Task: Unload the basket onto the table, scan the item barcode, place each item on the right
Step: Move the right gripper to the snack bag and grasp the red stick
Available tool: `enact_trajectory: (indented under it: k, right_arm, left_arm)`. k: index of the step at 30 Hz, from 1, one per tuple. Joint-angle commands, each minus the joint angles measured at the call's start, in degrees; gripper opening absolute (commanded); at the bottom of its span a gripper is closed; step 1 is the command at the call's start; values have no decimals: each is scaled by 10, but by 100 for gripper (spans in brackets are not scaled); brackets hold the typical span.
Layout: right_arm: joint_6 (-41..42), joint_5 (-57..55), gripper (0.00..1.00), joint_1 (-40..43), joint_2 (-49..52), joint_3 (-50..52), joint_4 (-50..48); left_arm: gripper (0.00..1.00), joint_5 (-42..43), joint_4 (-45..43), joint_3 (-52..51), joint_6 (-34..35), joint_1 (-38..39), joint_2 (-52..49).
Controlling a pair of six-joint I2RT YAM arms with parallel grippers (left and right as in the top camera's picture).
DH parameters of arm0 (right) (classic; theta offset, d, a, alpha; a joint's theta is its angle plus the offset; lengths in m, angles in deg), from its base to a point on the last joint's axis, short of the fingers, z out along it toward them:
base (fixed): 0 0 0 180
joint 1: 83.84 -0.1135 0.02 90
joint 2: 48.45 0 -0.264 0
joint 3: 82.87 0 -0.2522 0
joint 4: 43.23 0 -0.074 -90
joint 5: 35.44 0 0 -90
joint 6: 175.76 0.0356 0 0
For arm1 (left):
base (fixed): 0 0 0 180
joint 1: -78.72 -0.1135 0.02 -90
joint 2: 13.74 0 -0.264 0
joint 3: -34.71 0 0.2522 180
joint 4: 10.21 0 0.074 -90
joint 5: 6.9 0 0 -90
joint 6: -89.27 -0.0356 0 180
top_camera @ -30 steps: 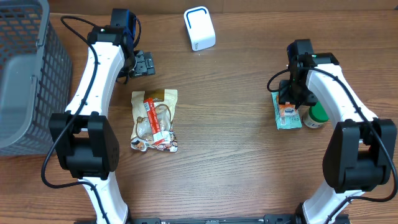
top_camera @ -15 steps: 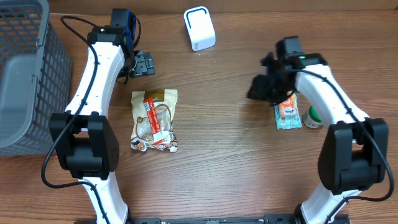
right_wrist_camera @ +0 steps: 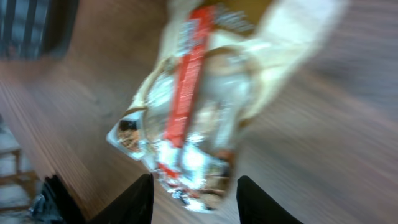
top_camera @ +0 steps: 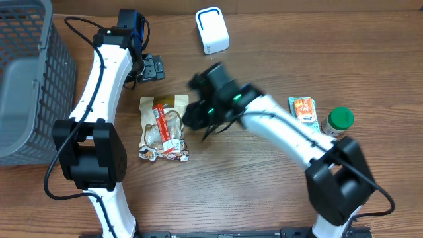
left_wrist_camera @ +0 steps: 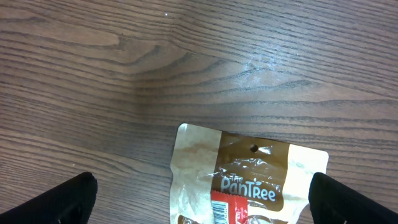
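Overhead, the PanTree snack bag (top_camera: 164,129) lies left of centre on the desk (top_camera: 251,178); the right fingers (right_wrist_camera: 134,202) hover spread and empty just beside its upper right edge, and the left fingers (left_wrist_camera: 62,202) gape wide.

I work at what looks like a mock shop checkout: a wood-grain table (top_camera: 264,192) with a white scanner (top_camera: 211,30) at its far edge, a grey basket (top_camera: 39,26) at its left edge, and packaged groceries laid out: a snack bag (top_camera: 164,127), a small packet (top_camera: 304,109) and a green-capped bottle (top_camera: 340,119).
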State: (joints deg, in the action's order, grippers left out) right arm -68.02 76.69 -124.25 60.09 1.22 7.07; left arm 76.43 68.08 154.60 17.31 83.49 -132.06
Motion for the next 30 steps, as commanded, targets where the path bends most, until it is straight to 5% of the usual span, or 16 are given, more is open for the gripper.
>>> enact_trajectory:
  k: [1, 7, 19, 22, 25, 30]
  right_arm:
    - [21, -123, 44, -64, 11, 2, -20]
    - [21, -248, 43, -133, 44, 2, -58]
    - [36, -245, 43, -142, 111, 2, -87]
    - [36, -244, 34, -142, 112, 4, -87]
    - [35, -244, 15, -142, 112, 3, -87]
    - [35, -245, 4, -135, 89, -12, -75]
  left_arm:
    - [100, 2, -1, 9, 2, 1, 17]
    - [100, 2, -1, 9, 2, 1, 17]
    - [100, 2, -1, 9, 2, 1, 17]
    - [100, 2, -1, 9, 2, 1, 17]
    - [100, 2, -1, 9, 2, 1, 17]
    - [100, 2, -1, 9, 2, 1, 17]
